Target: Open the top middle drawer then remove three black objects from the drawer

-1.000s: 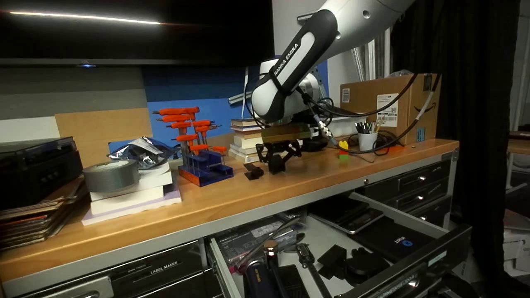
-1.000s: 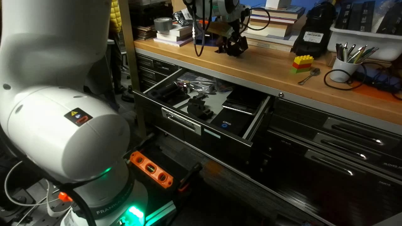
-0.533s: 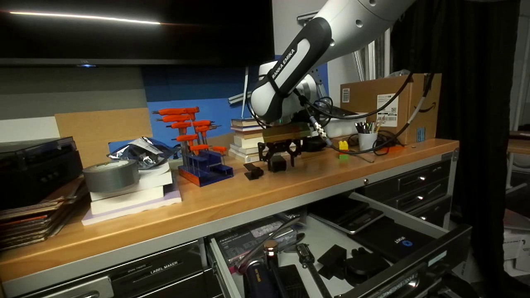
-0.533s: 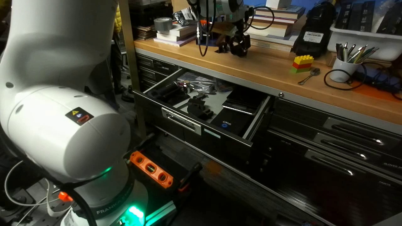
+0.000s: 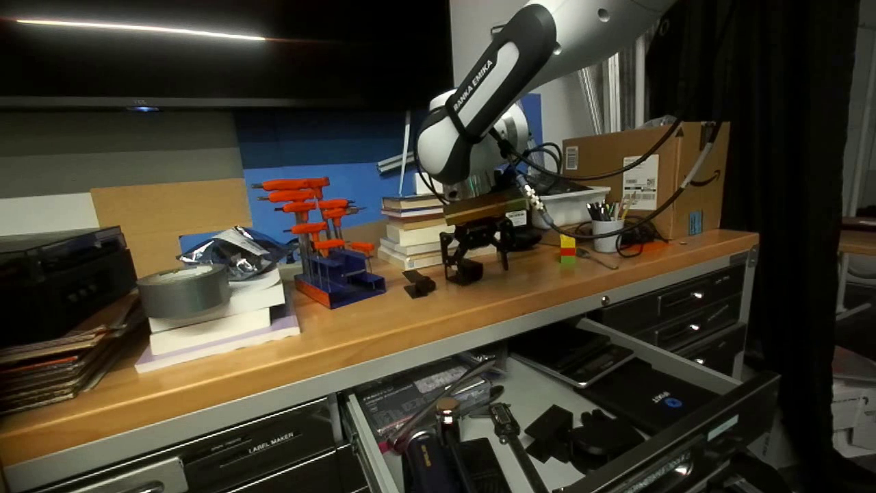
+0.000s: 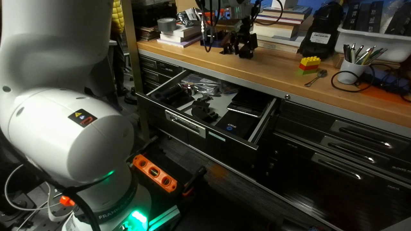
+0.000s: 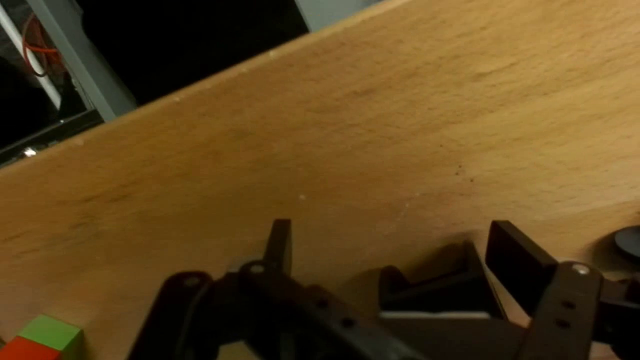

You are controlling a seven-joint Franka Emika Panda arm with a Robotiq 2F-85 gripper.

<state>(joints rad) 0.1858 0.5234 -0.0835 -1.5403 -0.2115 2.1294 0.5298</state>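
Well, from here I see the wide, dark grey-black metal drawer (image 6: 213,142) pulled out. Above and behind the drawer, over the wooden tabletop (image 5: 383,330), the black robot hand (image 7: 392,242) hangs with fingers (image 7: 520,265) spread wide, a small matte black block (image 5: 467,272) between them. Another small black piece (image 5: 421,285) lies there too; more black pieces (image 5: 602,438) sit inside the drawer.

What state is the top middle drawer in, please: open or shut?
Open: in both exterior views the drawer stands pulled out from under the worktop, its inside showing.
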